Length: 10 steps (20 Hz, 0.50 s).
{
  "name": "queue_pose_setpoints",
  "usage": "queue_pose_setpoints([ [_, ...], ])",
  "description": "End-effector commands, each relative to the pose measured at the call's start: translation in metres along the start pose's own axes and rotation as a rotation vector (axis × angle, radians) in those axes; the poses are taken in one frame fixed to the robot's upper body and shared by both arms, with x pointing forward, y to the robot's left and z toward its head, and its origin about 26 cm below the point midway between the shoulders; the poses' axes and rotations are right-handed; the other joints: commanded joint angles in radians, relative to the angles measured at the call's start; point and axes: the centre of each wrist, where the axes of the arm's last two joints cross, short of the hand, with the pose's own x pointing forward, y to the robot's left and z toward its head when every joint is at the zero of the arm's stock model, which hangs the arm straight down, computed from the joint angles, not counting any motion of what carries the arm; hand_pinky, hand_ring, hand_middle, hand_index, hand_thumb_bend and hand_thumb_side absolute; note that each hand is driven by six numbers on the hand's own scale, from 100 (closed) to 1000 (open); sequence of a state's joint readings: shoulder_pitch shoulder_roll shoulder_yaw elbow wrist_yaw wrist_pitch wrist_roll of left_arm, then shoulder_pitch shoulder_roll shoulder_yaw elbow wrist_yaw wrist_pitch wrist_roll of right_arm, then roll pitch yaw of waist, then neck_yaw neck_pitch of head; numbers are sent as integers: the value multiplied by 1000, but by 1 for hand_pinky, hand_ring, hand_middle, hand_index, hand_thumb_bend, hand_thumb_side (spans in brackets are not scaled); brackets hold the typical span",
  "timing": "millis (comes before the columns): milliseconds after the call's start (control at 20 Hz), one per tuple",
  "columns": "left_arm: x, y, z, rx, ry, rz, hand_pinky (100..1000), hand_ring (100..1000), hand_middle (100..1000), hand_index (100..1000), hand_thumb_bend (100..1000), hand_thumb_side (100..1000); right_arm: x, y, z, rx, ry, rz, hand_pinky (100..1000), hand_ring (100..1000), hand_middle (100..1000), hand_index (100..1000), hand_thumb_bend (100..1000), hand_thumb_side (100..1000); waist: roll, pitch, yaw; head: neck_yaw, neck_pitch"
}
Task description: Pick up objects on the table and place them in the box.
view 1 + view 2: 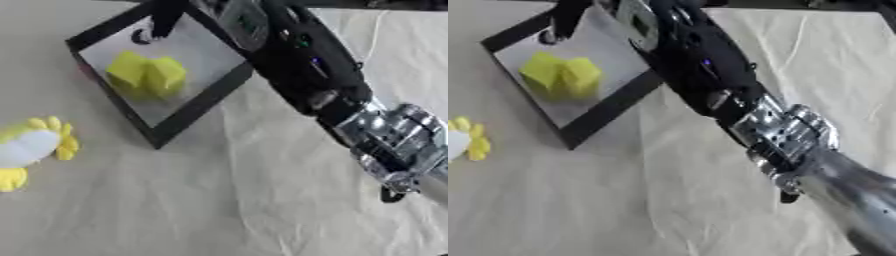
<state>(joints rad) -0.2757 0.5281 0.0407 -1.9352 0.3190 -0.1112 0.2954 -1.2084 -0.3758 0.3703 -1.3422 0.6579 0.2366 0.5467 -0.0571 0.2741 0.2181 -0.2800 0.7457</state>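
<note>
A black-framed box point(198, 107) with a pale grey floor lies askew at the upper left. Inside it rest two yellow cubes point(147, 75). On the cloth to the box's left lies a flower-like toy point(31, 147), white in the middle with yellow petals. My right arm crosses from the lower right up to the top centre. Its hand point(238, 22) hangs over the box's far corner, with fingers point(164, 19) pointing mostly sideways over the box and holding nothing. My left hand does not show in either view.
A cream cloth with creases point(254, 200) covers the table. The silver wrist and forearm point(394, 142) of my right arm span the right side of the view. A thin cable point(378, 35) lies at the upper right.
</note>
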Motion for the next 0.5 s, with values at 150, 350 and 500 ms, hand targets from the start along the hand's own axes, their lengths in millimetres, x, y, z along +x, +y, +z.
queue_pose_setpoints([
  [150, 7, 8, -4, -15, -27, -48, 954, 1000, 937, 867, 109, 778, -1, -48, 65, -167, -61, -91, 879, 813, 770, 868, 241, 194, 9, -36, -9, 23, 5],
  [350, 8, 12, -3, -26, -28, -78, 953, 1000, 934, 869, 100, 776, -2, -52, 115, -250, -108, -205, 878, 797, 754, 854, 100, 253, 15, -36, -19, 35, 3],
  [500, 13, 16, -8, -69, -45, -134, 946, 999, 932, 872, 100, 768, -6, -46, 149, -325, -104, -303, 883, 798, 757, 853, 100, 391, 22, -35, -23, 43, 4],
])
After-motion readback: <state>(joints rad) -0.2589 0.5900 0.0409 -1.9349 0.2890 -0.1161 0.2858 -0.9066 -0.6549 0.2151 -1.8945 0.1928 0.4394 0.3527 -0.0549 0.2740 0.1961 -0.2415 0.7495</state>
